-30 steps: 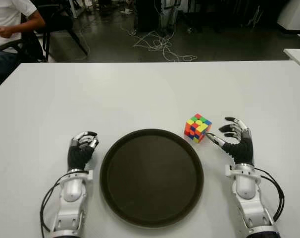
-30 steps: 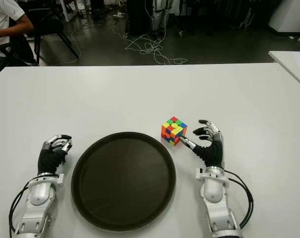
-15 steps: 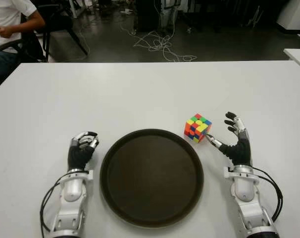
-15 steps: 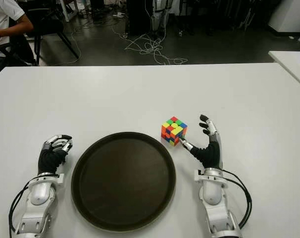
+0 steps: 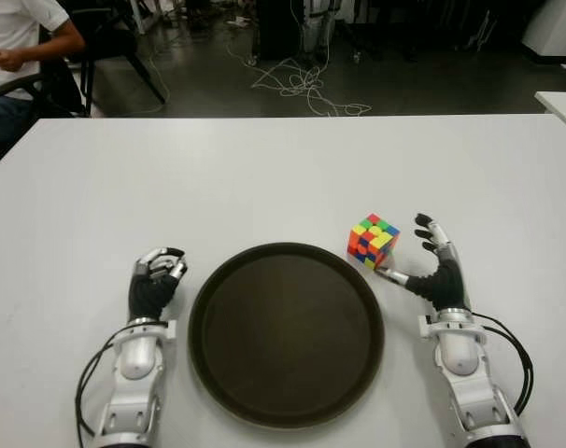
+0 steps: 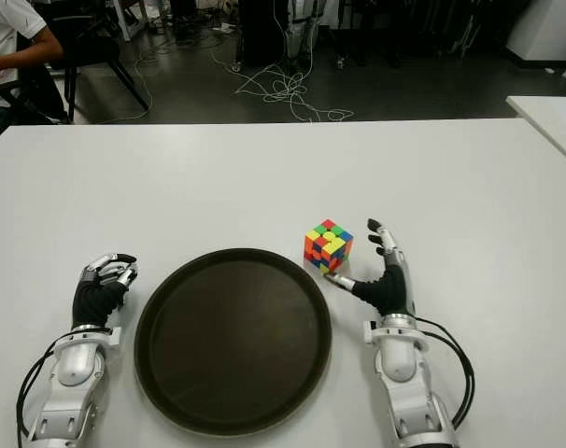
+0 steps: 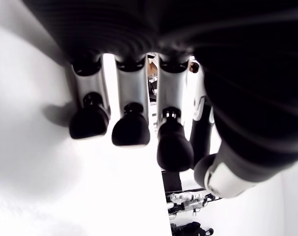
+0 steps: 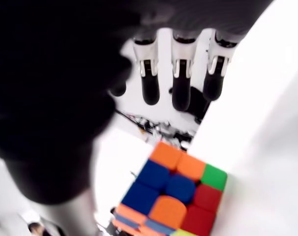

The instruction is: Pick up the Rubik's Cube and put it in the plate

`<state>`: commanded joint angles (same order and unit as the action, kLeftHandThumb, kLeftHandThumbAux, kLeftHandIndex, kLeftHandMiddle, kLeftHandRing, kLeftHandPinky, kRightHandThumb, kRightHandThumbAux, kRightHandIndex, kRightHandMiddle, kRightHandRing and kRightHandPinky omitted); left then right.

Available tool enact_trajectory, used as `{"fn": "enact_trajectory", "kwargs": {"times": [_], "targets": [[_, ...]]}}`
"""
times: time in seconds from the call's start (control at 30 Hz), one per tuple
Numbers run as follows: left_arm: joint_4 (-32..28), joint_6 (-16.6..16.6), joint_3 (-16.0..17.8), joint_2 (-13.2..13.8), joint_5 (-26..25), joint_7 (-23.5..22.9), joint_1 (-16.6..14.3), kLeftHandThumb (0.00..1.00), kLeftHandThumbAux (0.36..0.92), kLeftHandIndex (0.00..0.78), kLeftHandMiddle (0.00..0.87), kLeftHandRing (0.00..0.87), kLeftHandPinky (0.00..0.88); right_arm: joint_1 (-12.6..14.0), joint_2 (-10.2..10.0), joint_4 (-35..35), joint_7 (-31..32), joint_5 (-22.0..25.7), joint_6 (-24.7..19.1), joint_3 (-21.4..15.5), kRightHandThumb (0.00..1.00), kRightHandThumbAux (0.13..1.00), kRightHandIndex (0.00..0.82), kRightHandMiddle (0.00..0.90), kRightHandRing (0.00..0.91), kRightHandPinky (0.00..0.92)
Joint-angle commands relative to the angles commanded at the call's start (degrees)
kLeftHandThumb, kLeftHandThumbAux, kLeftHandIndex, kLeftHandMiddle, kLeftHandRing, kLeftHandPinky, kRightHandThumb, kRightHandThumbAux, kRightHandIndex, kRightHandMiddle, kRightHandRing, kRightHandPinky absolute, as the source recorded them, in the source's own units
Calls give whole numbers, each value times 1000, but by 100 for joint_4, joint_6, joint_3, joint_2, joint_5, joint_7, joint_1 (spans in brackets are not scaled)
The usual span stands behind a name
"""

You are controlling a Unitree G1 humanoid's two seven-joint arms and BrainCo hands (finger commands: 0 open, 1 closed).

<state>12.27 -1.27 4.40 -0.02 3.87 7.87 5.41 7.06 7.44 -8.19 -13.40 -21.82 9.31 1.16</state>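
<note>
Dark round plate (image 5: pixel 286 411) sits nearest, bare. Left hand (image 5: pixel 153 285) just left of it, fingers curled, holding nothing. Right hand (image 5: pixel 431 271) right of plate's far edge, fingers spread, thumb reaching under Rubik's Cube (image 5: pixel 374 241). Cube on white table (image 5: pixel 264 177), just beyond plate's far-right rim, ungrasped. No readable writing anywhere.

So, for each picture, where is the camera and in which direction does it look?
Left and right eye views: on the head, looking forward and down at the table; both arms show, with the plate between them.
Left wrist view: on the left wrist, looking along the curled left robot hand.
Right wrist view: on the right wrist, looking past the open right robot hand.
Shared with the eye views: the Rubik's Cube.
</note>
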Motion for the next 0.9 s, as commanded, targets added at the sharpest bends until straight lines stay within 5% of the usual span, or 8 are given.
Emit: {"fn": "enact_trajectory", "kwargs": {"times": [0.33,0.63,0.9], "targets": [[33,-43,1,-41,-33,7,-9,712,705,444,805,818,793,-284,357,528,766,-441,-583,148,0,819,59,60,96,149],[74,-75,-29,-27,-59,-63,-26,712,705,443,804,816,792,-464,781,1975,1939,-1167,-2177,450,0,753,4,10,34,42],[113,-46,-52,-31,-58,-51,-56,710,705,443,811,825,805,-825,1150,2513,2984,-1804,-3232,884,0,747,0,0,3,2]]}}
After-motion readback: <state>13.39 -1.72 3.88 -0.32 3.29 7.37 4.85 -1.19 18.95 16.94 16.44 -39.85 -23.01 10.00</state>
